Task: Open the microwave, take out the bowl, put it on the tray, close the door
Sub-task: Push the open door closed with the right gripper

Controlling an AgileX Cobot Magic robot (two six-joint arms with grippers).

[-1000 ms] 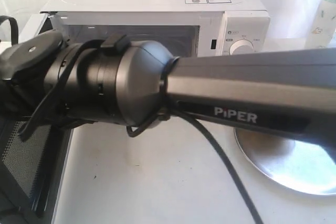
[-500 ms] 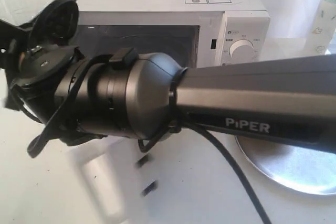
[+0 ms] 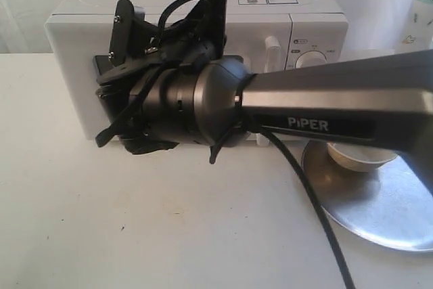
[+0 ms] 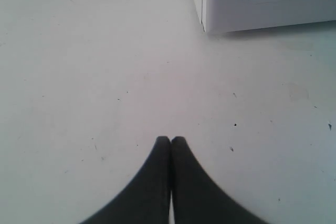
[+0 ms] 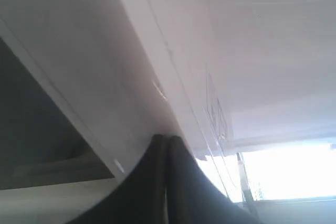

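Observation:
The white microwave [image 3: 67, 52] stands at the back with its door [image 3: 243, 38] flat against the front and the bar handle [image 3: 272, 49] upright. My right arm reaches across the front. Its gripper [image 5: 167, 139] is shut, empty, with the tips against the door's white frame [image 5: 105, 72] just beside the dark window [image 5: 26, 129]. In the exterior view the wrist hides those fingers. The beige bowl [image 3: 358, 157] sits on the silver tray [image 3: 379, 214] at the right. My left gripper [image 4: 170, 140] is shut and empty over bare table, a short way from the microwave's lower corner [image 4: 220, 9].
A white bottle [image 3: 419, 18] stands at the back right beside the microwave. The right arm's dark link [image 3: 338, 120] and its cable [image 3: 311, 208] cross the middle of the table, partly over the tray's near-left edge.
The door has swung from wide open to shut. My right wrist moved with it, right and toward the microwave front. The bowl on the tray has come into view.

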